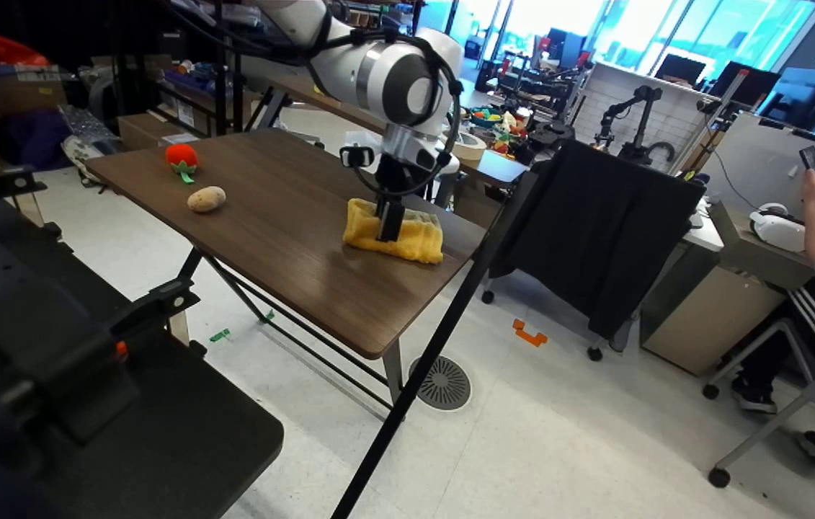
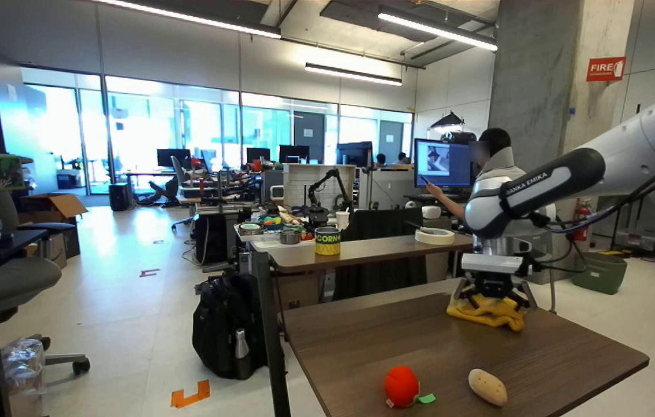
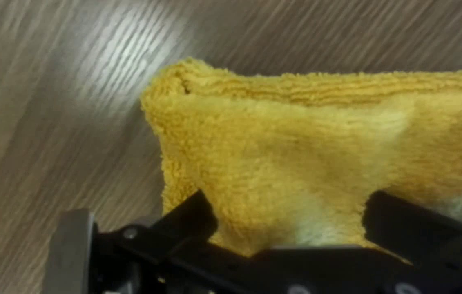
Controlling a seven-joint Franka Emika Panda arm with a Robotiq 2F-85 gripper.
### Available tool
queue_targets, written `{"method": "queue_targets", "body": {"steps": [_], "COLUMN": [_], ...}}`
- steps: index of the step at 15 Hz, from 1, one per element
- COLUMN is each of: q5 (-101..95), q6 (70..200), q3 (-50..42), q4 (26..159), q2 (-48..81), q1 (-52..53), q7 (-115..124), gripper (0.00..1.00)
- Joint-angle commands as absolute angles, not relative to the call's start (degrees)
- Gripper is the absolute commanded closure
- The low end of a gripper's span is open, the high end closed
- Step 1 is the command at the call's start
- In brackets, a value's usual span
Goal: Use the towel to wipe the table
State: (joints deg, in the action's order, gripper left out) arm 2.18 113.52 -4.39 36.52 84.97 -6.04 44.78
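Mustard-yellow, folded, fluffy cloth towel [image 3: 288,159] lies rumpled on the large, dark brown, wood-grain worktop [image 1: 292,238], close to one of its corners and near a long edge. In the wrist view, a cloth corner and the folded upper border stand out against the wood, while the right end runs out of view. The black two-fingered tool [image 3: 290,216] is released: its fingers stand wide apart over the towel, with cloth showing between them; whether the tips press on it cannot be told.

From the towel, open wood grain stretches toward the opposite end, where a round orange-red tomato-like object with a green leaf [image 2: 402,385] and a speckled tan oval object [image 2: 487,387] lie near each other, well apart from the cloth. The worktop's corners are rounded. One long edge faces a black cart [image 1: 198,432], with pale floor [image 1: 558,432] visible in the gap. A slanting black pole [image 1: 418,375] passes in front of a short edge. Past the far edge in an exterior view is a second brown worktop [image 2: 385,250], holding a white ring-shaped roll [image 2: 434,236] and a dark and yellow cylinder [image 2: 328,246] lettered "CORN".

On the white robot arm [image 2: 646,139], pale letters on a black casing read "ANKA EMIKA", the beginning hidden. A red sign [image 2: 605,69] says "FIRE", the smaller line beneath too blurred to make out.
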Motion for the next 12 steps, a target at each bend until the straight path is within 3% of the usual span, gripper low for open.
{"method": "queue_targets", "body": {"steps": [1, 12], "q5": [3.92, -2.32], "q6": [112.63, 115.81], "q3": [-4.34, -2.91], "q4": [35.95, 57.16], "q2": [86.63, 73.57], "q1": [-8.14, 2.18], "q7": [44.46, 23.89], "gripper": [0.0, 0.0]}}
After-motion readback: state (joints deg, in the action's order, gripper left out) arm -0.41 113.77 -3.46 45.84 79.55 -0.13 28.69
